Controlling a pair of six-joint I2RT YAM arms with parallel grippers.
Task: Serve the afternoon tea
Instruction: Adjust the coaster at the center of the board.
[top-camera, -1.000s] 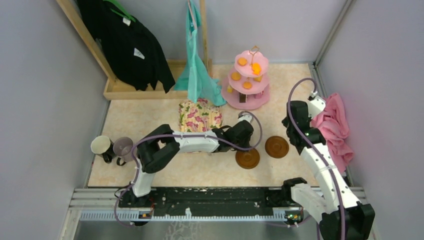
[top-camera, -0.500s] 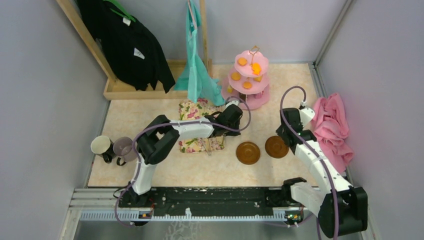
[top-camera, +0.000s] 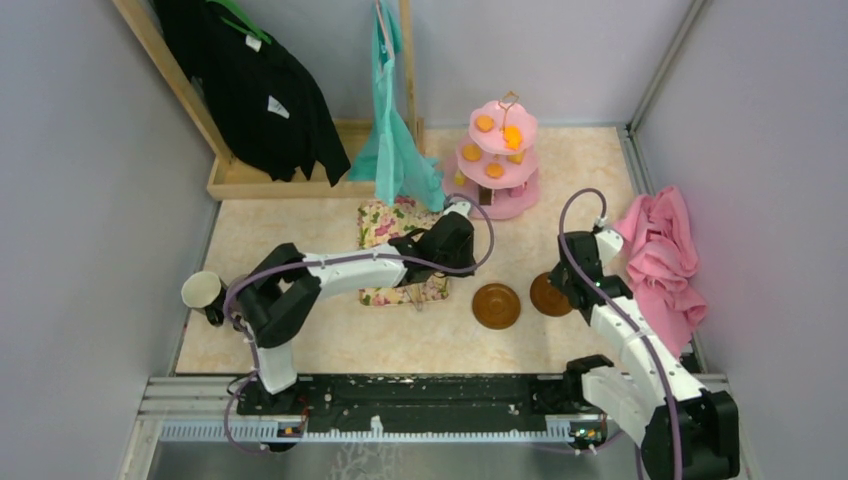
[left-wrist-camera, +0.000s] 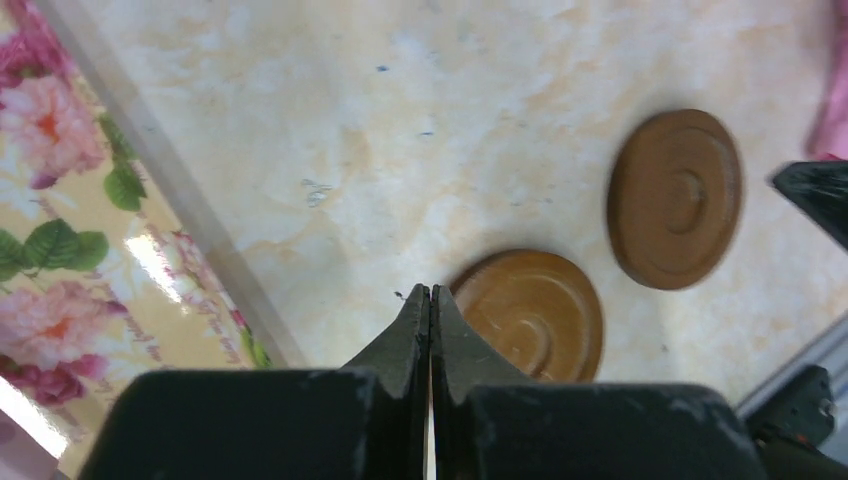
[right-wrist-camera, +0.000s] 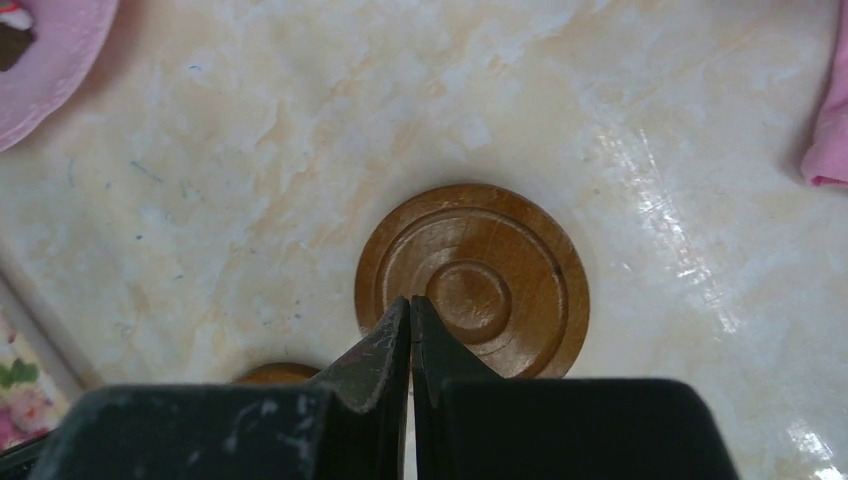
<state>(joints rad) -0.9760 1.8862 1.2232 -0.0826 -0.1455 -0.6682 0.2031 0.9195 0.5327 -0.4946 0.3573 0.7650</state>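
The table (top-camera: 300, 225) carries the pink three-tier stand (top-camera: 520, 200) at its far side, with orange snacks (top-camera: 484, 123) on the tiers. Left gripper (left-wrist-camera: 430, 292): jaws clenched, empty, above bare table beside the floral tray (left-wrist-camera: 60, 250). Right gripper (right-wrist-camera: 410, 300): jaws clenched, empty, over the right saucer (right-wrist-camera: 500, 270). The left saucer (top-camera: 496, 305) lies just beside it, apart. The cream mug (top-camera: 203, 291) stands at the left edge.

— How does the left arm (top-camera: 340, 268) stand?
— It stretches toward two o'clock. The left end effector (left-wrist-camera: 430, 292) is fully closed.
— And the right arm (top-camera: 630, 340)?
— It leans toward eleven o'clock. The right end effector (right-wrist-camera: 410, 302) is closed too, and it points downward.
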